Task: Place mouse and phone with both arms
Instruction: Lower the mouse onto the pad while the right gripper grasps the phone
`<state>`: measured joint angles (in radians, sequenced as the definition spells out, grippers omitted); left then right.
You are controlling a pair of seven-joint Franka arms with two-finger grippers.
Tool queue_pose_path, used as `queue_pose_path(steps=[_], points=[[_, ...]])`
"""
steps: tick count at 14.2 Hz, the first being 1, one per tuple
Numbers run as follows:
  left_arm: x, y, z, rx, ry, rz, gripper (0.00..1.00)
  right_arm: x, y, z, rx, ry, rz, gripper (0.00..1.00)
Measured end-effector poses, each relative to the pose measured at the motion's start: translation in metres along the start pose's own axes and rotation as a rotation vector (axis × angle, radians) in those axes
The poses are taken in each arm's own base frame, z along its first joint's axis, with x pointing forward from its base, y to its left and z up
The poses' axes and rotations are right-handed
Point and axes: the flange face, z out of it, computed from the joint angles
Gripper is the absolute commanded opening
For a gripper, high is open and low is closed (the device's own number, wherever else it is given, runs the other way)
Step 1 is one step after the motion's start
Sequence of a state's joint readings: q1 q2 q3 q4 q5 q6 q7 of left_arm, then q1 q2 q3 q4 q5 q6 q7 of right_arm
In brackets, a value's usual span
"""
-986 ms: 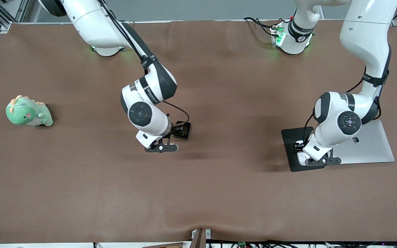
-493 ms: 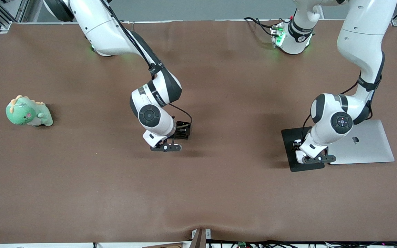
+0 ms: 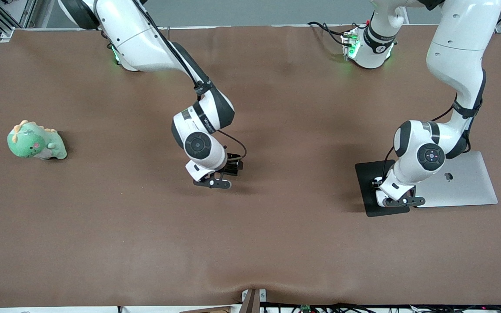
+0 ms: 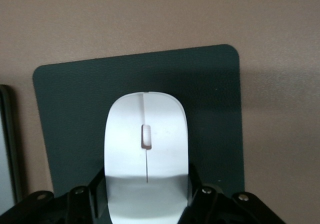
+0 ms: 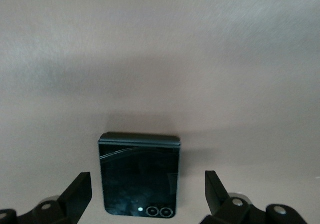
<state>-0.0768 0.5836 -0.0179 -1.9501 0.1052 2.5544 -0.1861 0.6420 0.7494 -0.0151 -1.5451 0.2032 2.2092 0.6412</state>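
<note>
Black fingers of left gripper (image 4: 146,196) clamped on flanks of mouse (image 4: 146,149), over dark mat (image 4: 210,104) toward left arm's end of table (image 3: 276,243); silver laptop (image 3: 463,182) just beside mat. Glossy white shell: judged light, rigid, slippery; narrow side grip near rear end, as shown, judged adequate, with slow lowering advised to avoid slip or twist. Contact between mouse and mat not determinable.

Black fingers of right gripper (image 5: 147,196) spread wide, one on either side of phone (image 5: 138,176), neither touching. Phone flat on brown table cover near table's middle, folded, camera dots toward gripper. Glass face: judged smooth, stiff, somewhat fragile, heavier than mouse; hold best taken across long straight edges, low on body, moderate squeeze.

Green dinosaur toy (image 3: 36,141) well apart, toward right arm's end of table.
</note>
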Motion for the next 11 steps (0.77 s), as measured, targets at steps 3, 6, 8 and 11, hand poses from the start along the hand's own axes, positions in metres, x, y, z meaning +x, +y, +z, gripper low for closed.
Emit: queue_pose_path(steps=[3,6,8,11], points=[[0.001,0.000,0.000,-0.001,0.004,0.000,1.00,-0.007,-0.007,0.014,-0.007,-0.001,0.004,1.00],[0.007,0.000,-0.013,-0.003,0.030,-0.002,1.00,-0.007,-0.007,0.019,-0.012,0.002,0.005,1.00],[0.018,-0.001,-0.049,-0.002,0.060,-0.006,1.00,-0.008,-0.008,0.024,-0.014,0.004,0.004,1.00],[0.032,-0.010,-0.143,0.018,0.050,-0.024,1.00,-0.011,-0.010,0.031,-0.034,0.017,-0.007,0.87]])
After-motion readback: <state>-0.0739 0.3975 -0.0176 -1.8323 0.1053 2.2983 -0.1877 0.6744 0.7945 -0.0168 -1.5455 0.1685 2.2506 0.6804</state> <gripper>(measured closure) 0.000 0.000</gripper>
